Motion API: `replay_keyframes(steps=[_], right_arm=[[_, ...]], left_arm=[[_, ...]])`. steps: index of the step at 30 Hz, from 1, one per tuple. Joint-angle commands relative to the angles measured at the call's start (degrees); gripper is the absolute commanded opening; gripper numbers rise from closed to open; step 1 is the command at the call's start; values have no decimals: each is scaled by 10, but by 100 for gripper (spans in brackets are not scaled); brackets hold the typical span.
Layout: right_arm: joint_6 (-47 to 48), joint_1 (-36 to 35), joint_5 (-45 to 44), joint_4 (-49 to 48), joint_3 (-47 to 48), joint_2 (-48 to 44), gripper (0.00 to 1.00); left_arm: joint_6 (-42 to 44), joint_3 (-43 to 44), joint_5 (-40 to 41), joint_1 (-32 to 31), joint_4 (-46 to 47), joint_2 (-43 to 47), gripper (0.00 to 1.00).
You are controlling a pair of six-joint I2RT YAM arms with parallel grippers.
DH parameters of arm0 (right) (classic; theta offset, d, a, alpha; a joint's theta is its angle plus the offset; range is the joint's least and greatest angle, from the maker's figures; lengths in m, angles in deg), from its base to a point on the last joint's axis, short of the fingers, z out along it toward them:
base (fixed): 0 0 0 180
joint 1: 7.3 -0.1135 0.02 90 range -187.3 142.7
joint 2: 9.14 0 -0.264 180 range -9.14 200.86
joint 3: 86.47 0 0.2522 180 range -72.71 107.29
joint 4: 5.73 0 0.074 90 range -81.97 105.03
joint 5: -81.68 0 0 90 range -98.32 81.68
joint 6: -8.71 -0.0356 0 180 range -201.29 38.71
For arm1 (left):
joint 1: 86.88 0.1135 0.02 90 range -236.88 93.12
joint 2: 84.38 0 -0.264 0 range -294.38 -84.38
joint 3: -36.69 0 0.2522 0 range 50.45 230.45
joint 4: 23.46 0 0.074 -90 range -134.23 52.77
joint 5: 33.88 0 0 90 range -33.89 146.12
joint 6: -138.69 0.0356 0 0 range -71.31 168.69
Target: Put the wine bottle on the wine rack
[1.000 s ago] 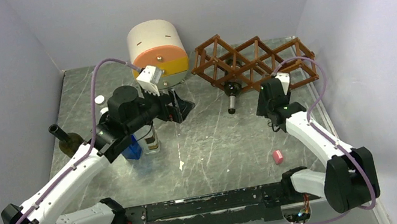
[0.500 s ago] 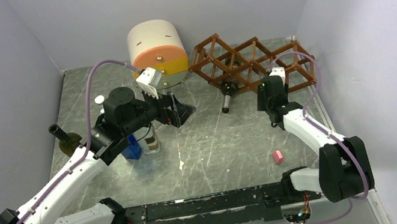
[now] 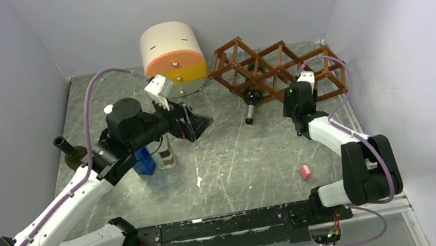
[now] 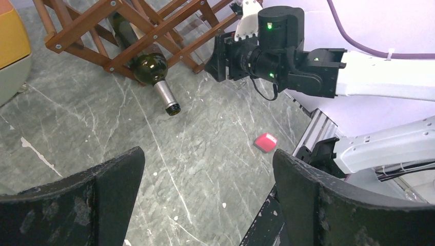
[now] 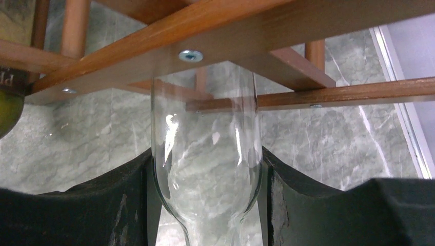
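Observation:
The reddish-brown lattice wine rack point(image 3: 274, 72) stands at the back right. A dark green wine bottle point(image 3: 252, 102) lies in a left cell, its neck pointing out over the table. My right gripper point(image 3: 300, 88) is at the rack's front. In the right wrist view it point(image 5: 206, 171) is shut on a clear glass bottle point(image 5: 205, 143) that reaches under the rack's bars point(image 5: 231, 31). My left gripper point(image 3: 199, 123) is open and empty above the table's middle; its wrist view shows the rack point(image 4: 128, 31) and the dark bottle point(image 4: 154, 72).
A cream-and-orange drawer cabinet point(image 3: 173, 60) stands at the back centre. Another green bottle point(image 3: 71, 154) stands at the left wall. A blue object point(image 3: 145, 163) and a small jar point(image 3: 167, 157) sit under the left arm. A pink block point(image 3: 305, 172) lies front right.
My right arm has folded in and moved its gripper with the clear bottle up to the rack. My left arm has drawn back slightly to the left. The dark bottle's neck has shifted a little.

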Motion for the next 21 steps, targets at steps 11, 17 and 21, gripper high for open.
replay_keyframes(steps=[11,17,21], right_arm=[[6,19,-13,-143,-1,56,53],[-4,20,-3,-140,-10,45,81],[-14,21,4,-128,-16,15,89]], left_arm=[[4,-2,-12,3,2,5,99],[4,2,-15,2,-2,-4,99],[4,3,-15,3,-4,-5,99]])
